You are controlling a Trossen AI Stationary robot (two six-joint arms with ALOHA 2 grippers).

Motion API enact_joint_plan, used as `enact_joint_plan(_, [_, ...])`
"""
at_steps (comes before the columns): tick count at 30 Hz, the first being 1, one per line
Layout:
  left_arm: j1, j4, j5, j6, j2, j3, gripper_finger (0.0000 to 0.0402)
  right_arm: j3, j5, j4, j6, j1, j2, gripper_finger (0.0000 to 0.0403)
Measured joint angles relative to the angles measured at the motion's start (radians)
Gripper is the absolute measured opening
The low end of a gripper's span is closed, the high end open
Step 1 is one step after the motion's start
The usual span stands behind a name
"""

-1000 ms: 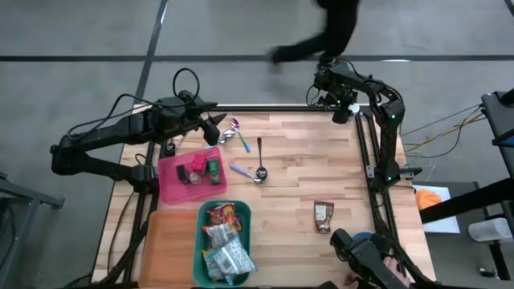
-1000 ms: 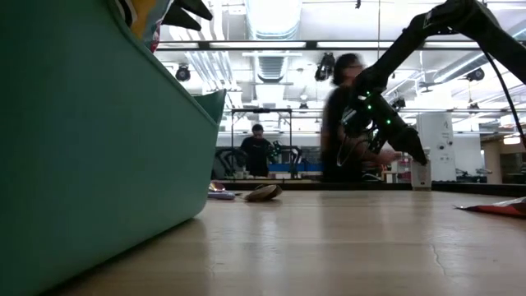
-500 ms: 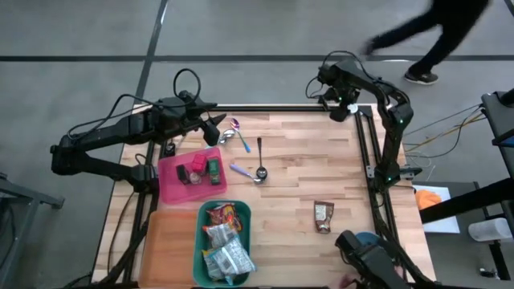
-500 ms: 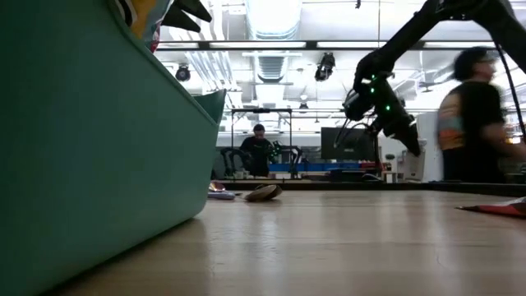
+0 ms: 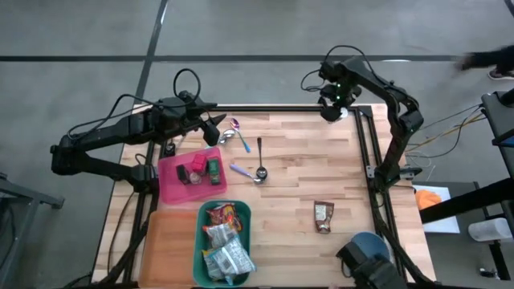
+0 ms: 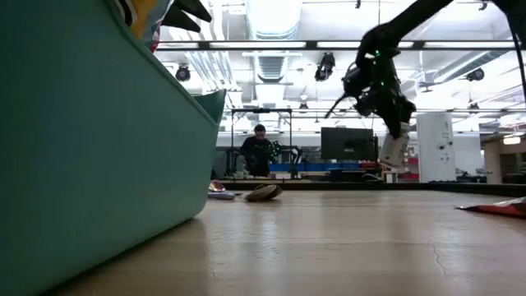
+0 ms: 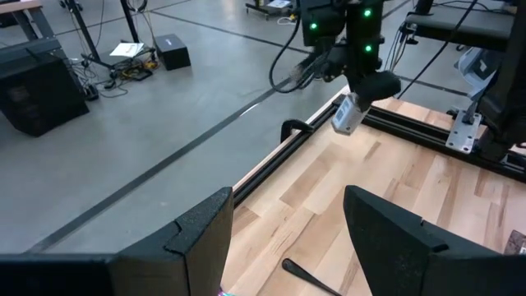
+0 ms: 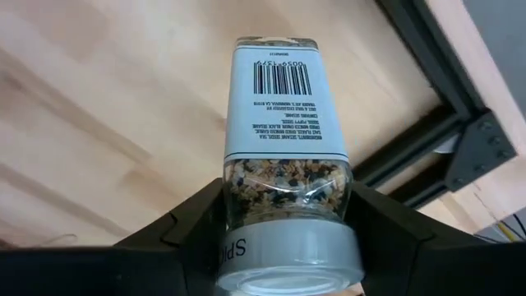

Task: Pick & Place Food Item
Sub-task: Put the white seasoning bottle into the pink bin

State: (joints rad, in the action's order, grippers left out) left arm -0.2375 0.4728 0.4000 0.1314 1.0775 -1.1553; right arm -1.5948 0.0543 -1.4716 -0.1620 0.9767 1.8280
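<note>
My right claw (image 8: 283,234) is clamped on a spice jar (image 8: 283,140), hanging above the wooden table's (image 5: 305,177) far right corner. My left claw (image 7: 283,238) waits, fingers spread and empty, beside the pink tray (image 5: 170,186).

Bright ceiling strip lights (image 6: 271,16) glare white above the table (image 5: 297,168), which is lit evenly with soft shadows, while the teal bin (image 6: 90,140) nearest the low camera looms large, dark and out of focus.
</note>
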Motion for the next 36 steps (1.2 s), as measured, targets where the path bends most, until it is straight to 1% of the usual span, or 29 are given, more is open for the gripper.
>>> enact_joint_plan(7, [0.0,0.0,0.0,0.0,0.0,0.0,0.0235,0.0,-0.004,-0.025,0.014,-0.119,-0.021,0.0221])
enact_joint_plan(13, [0.0,0.0,0.0,0.0,0.0,0.0,0.0235,0.0,-0.038,-0.036,0.016,-0.229,-0.022,0.0224])
enact_joint_plan(17, [0.0,0.0,0.0,0.0,0.0,0.0,0.0235,0.0,-0.037,-0.039,0.044,-0.292,-0.022,0.0223])
enact_joint_plan(20, [0.0,0.0,0.0,0.0,0.0,0.0,0.0235,0.0,-0.039,-0.026,0.062,-0.319,-0.02,0.0208])
enact_joint_plan(22, [0.0,0.0,0.0,0.0,0.0,0.0,0.0235,0.0,-0.059,-0.009,0.082,-0.33,-0.019,0.0197])
enact_joint_plan(28, [0.0,0.0,0.0,0.0,0.0,0.0,0.0235,0.0,-0.097,0.036,0.126,-0.36,-0.019,0.0197])
enact_joint_plan(32, [0.0,0.0,0.0,0.0,0.0,0.0,0.0235,0.0,-0.137,0.049,0.155,-0.379,-0.019,0.021])
enact_joint_plan(36, [0.0,0.0,0.0,0.0,0.0,0.0,0.0235,0.0,-0.156,0.09,0.177,-0.418,-0.018,0.0209])
